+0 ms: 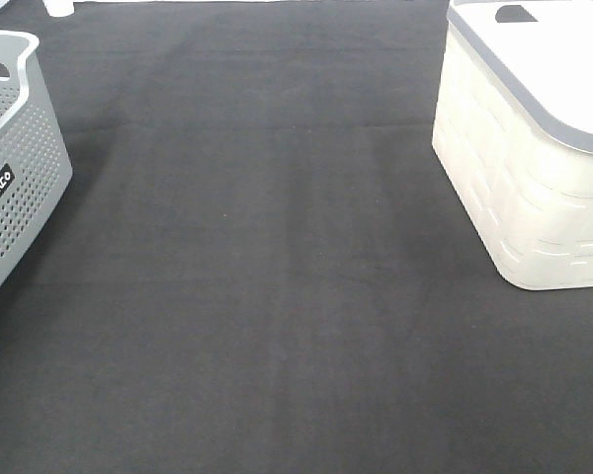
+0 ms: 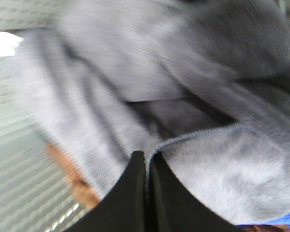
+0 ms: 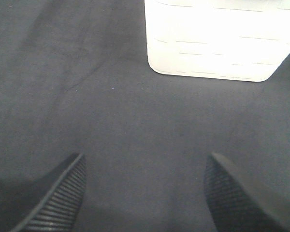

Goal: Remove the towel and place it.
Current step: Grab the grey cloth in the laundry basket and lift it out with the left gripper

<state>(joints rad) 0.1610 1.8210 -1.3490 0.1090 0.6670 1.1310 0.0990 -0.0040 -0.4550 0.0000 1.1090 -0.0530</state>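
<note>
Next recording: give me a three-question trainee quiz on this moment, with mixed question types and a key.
1. True or false: the right fingers stand open above the black table covering, holding nothing.
2. The left fingers are shut on: A) a sponge, B) the towel, C) nothing.
3. Fill in: in the high view, the white basket stands on the ___ side.
Key: 1 true; 2 B; 3 right.

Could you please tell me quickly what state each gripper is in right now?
Left gripper: closed, fingers pinching the edge of the grey towel.
Right gripper: open, holding nothing, above the black table covering.
</note>
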